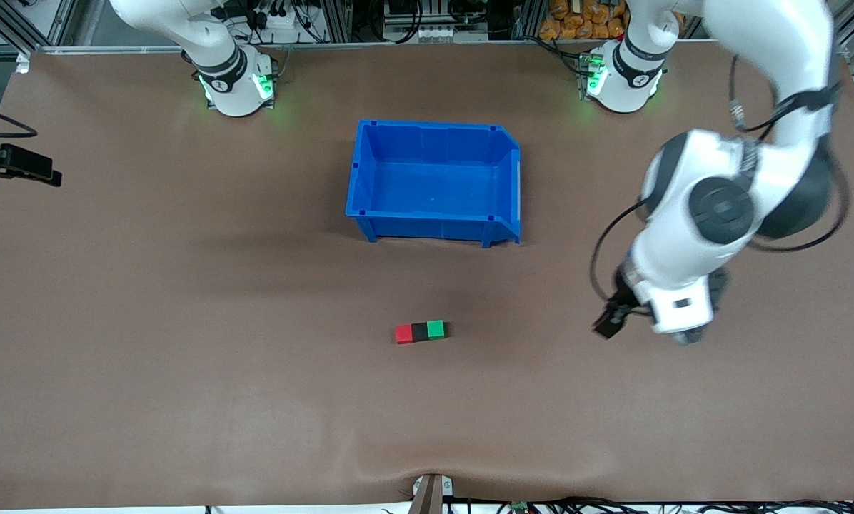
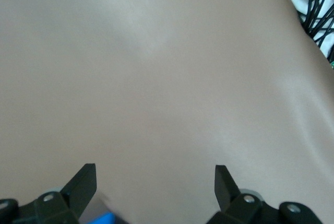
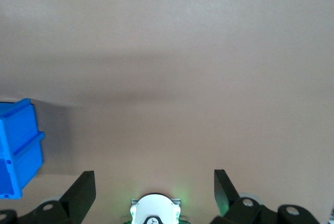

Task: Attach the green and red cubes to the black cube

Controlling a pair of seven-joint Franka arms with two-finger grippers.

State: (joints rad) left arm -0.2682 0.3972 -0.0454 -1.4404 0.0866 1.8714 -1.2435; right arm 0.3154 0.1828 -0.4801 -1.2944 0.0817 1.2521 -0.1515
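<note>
Red cube [image 1: 403,333], black cube [image 1: 419,330] and green cube [image 1: 435,328] sit touching in a row mid-table [image 1: 148,357], nearer the front edge than the blue bin [image 1: 434,218]. Right gripper [image 3: 154,190] wide open, empty, waiting. Left gripper [image 2: 155,185] wide open, empty, over the table's left-arm end. Risk: a careless sweep could knock the row apart.

- The left arm rises from its base [image 1: 623,75], bends over at the elbow and points its wrist down toward the worktop [image 1: 184,400].
- The left end effector [image 2: 155,190] hangs above bare worktop with its two fingers [image 2: 83,185] spread wide and nothing between them.
- The right arm shows only its base [image 1: 234,82], lowest link and gripper in the front view.
- The right end effector [image 3: 154,190] is likewise spread wide and empty, looking down at its own base.
</note>
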